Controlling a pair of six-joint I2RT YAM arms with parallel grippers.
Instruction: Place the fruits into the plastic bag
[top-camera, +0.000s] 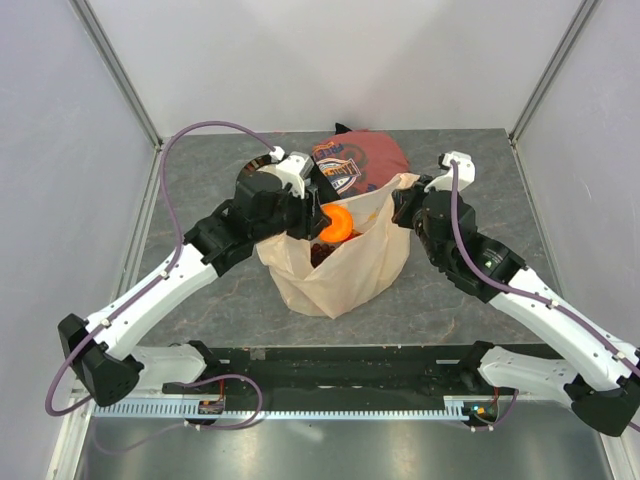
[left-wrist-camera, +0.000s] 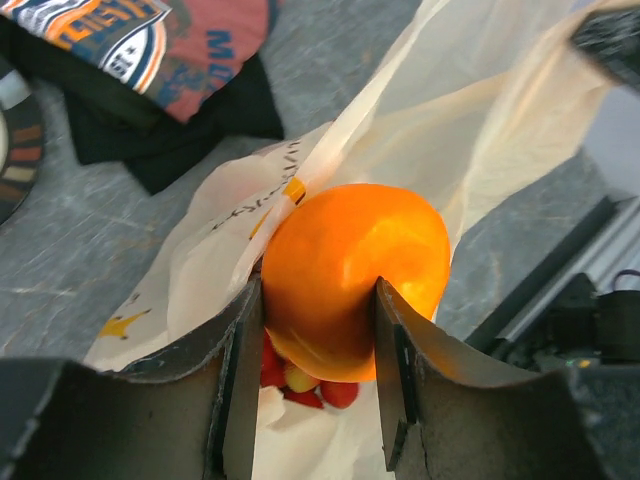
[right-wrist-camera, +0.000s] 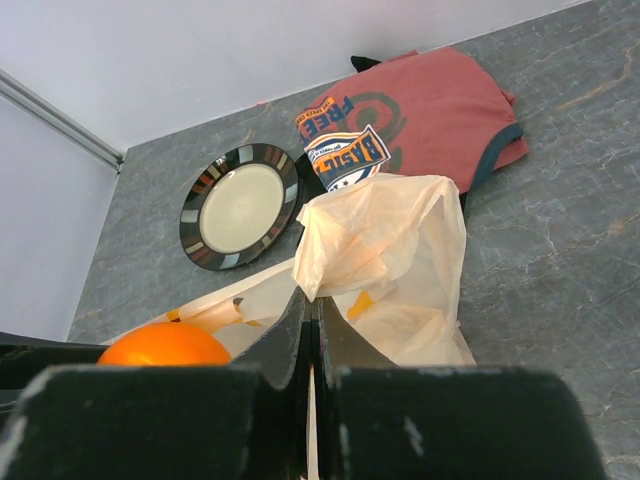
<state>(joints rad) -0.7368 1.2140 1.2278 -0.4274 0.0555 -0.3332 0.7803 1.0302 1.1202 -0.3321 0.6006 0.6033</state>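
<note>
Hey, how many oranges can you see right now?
1. The orange is clamped in the left gripper, right over the open mouth of the plastic bag. More could be hidden deeper inside the bag, which these views don't show.

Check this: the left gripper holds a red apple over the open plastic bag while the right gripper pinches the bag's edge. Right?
Wrong fruit: the left wrist view shows the left gripper holding an orange over the open plastic bag; the right gripper does pinch the bag's edge.
</note>
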